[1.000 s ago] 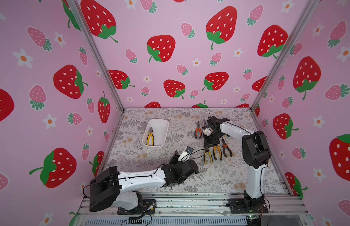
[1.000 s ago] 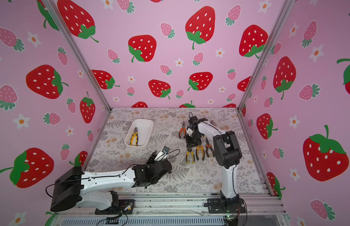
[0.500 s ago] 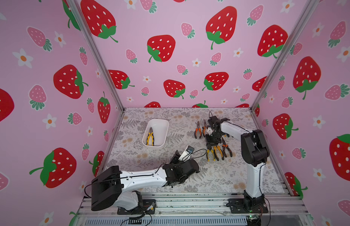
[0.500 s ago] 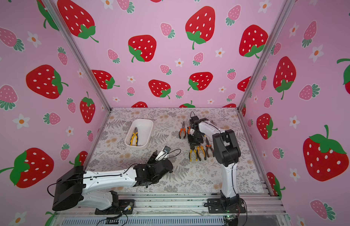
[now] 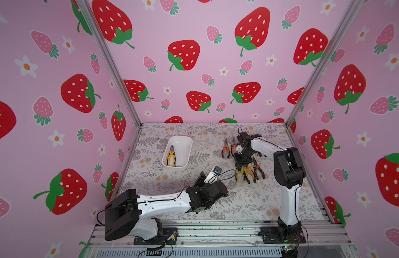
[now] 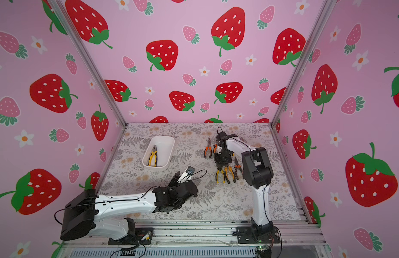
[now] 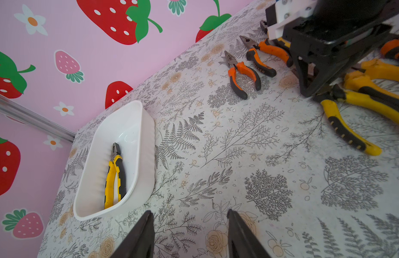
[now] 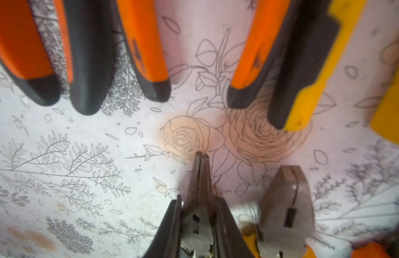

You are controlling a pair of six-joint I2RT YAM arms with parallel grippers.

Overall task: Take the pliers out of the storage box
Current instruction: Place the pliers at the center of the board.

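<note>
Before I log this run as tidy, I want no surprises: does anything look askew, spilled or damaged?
Nothing stands out. The white box sits flat with one yellow pair of pliers lying inside. The other pliers lie side by side on the table, none visibly broken; the right gripper grips a pointed pair among them.

One storage box is seen, with one pair of pliers counted inside. On the counter at least six more pairs are counted, some partly hidden. Two robot arms are seen.

Storage box open above; bare mat between box and laid-out pliers; right arm overhangs those.
</note>
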